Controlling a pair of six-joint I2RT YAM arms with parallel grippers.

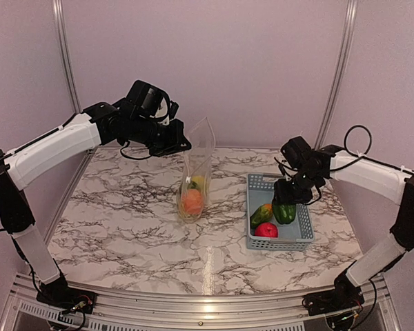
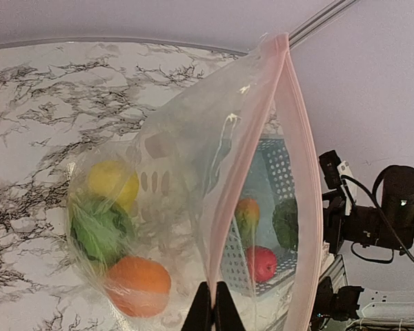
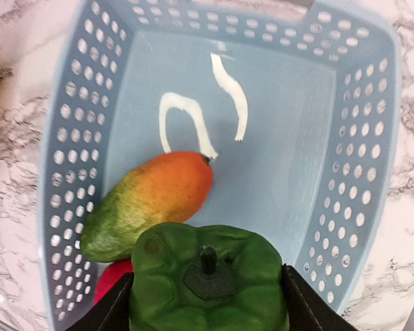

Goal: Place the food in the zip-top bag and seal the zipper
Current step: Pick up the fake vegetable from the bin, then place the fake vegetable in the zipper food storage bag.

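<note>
1. on the marble table [image 1: 124,227], the zip-top bag [image 1: 199,165] stands upright near the middle, its bottom resting on the tabletop and its mouth up.
2. to the right of the bag, apart from it, sits the grey-blue perforated basket [image 1: 300,234].
3. the left gripper [image 1: 183,145] reaches the bag's upper edge from the left. in the left wrist view its fingers [image 2: 205,310] are clenched together on the clear film, just beside the pinkish zipper [image 2: 293,172], and the bag hangs away from them.
4. the right gripper [image 1: 286,203] is lowered into the basket. in the right wrist view its two fingers [image 3: 114,307] lie against opposite flanks of the green pepper [image 3: 207,283], grasping it, with the stem facing the camera between them.
5. just beyond the pepper, touching it, the green-orange mango [image 3: 152,203] lies slantwise on the basket floor, outside the fingers.
6. the red apple [image 1: 265,229] sits at the basket's near left corner, beside the mango and partly under the pepper in the wrist view.
7. in the bottom of the bag rest an orange [image 2: 138,284], a green piece [image 2: 96,231] above it, and a yellow piece [image 2: 112,181] above that, all well below the left fingers.
</note>
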